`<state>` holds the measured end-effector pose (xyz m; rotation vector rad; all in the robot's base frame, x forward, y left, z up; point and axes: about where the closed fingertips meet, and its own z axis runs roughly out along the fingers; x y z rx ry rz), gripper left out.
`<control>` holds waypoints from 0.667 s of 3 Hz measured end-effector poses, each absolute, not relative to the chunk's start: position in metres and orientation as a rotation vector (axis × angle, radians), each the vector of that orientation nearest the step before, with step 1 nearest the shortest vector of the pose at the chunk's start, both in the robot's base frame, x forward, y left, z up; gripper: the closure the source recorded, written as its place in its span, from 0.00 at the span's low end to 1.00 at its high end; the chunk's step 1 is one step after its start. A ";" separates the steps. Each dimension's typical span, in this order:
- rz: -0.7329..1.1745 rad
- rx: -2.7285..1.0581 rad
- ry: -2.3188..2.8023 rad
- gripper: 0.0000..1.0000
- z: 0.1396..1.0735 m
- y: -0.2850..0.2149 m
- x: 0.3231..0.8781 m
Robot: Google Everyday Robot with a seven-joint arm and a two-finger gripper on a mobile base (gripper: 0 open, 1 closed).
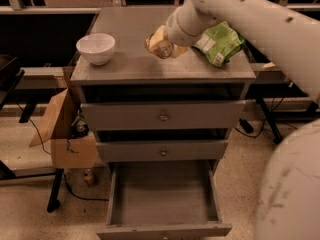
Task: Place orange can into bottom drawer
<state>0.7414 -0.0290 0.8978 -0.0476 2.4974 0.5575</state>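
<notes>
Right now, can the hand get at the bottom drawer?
Probably yes. The hand is at the can over the cabinet top, and the bottom drawer stands pulled out below, both upper drawers shut, so nothing overhangs it.

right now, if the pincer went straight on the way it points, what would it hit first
Probably the cabinet top, just left of the orange can that the pincer holds, short of the white bowl; depth is hard to judge.
</notes>
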 end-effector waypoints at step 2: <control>0.829 -0.241 2.491 1.00 0.914 -0.105 0.654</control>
